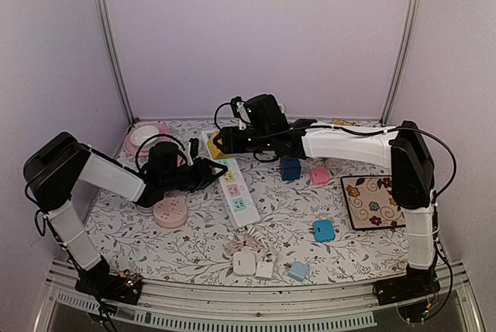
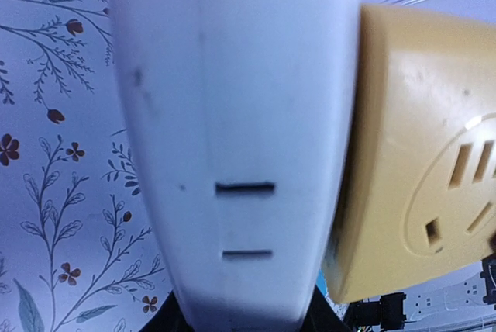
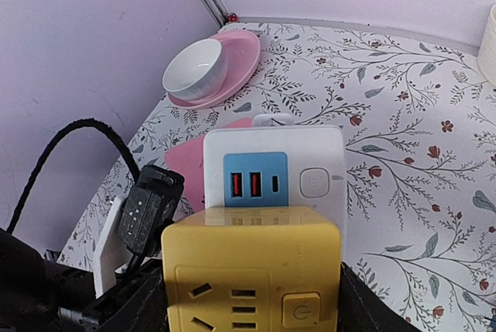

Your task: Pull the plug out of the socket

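A white power strip lies along the middle of the table. A yellow cube plug sits at its far end. My right gripper is shut on the yellow cube. In the right wrist view the cube sits between my dark fingers, right against the strip's end with the blue USB panel. My left gripper is shut on the strip from the left. In the left wrist view the strip fills the frame, with the cube at its right. I cannot tell whether the prongs are still seated.
A pink plate with a white bowl stands at the back left. A round pink socket lies near the left arm. A blue cube, a pink cube, a blue adapter, a floral coaster and white plugs lie to the right and in front.
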